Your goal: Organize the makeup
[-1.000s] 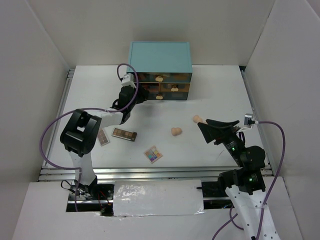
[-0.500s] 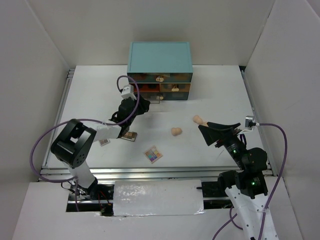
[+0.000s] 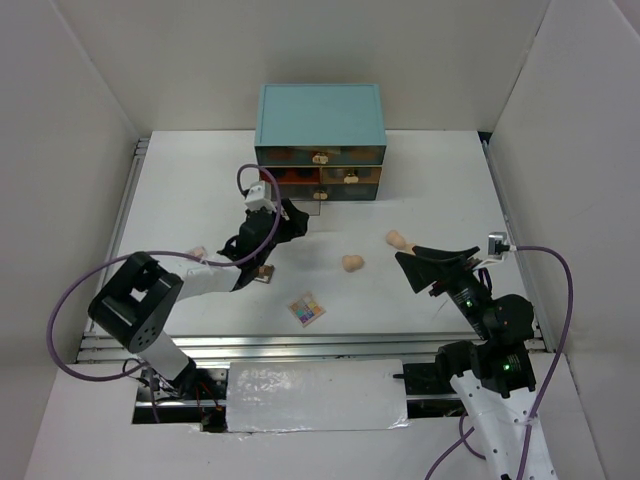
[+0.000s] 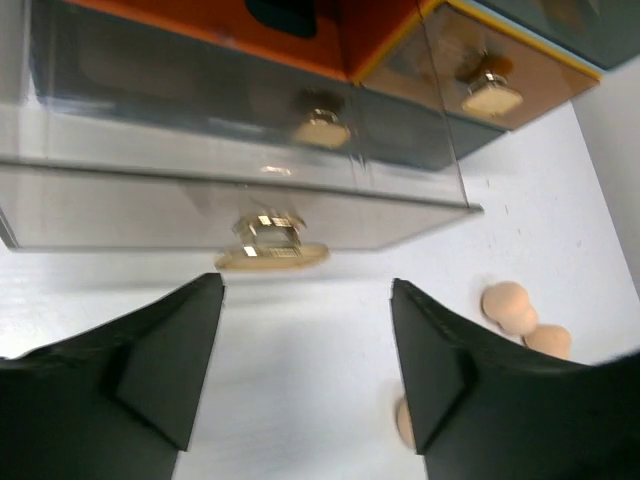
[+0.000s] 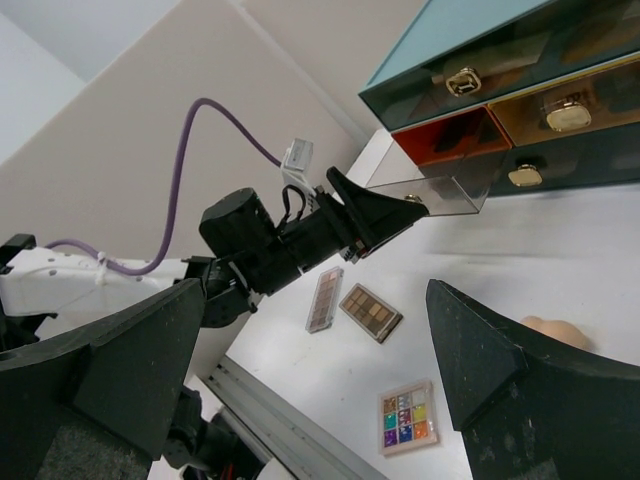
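The left fingers (image 4: 150,370) and right fingers (image 5: 500,400) gape empty. Swinging toward the palette (image 5: 371,310), the left pair could knock the drawer (image 4: 120,205) protruding at upper centre.

The left arm (image 3: 200,275) stretches low from its base toward the table's centre, elbow bent; the left gripper (image 3: 292,224) points away from the bases, jaws spread wide and holding nothing; the right arm (image 3: 495,330) stands folded near its base; the right gripper (image 3: 432,262) points leftward, jaws likewise wide apart and empty.
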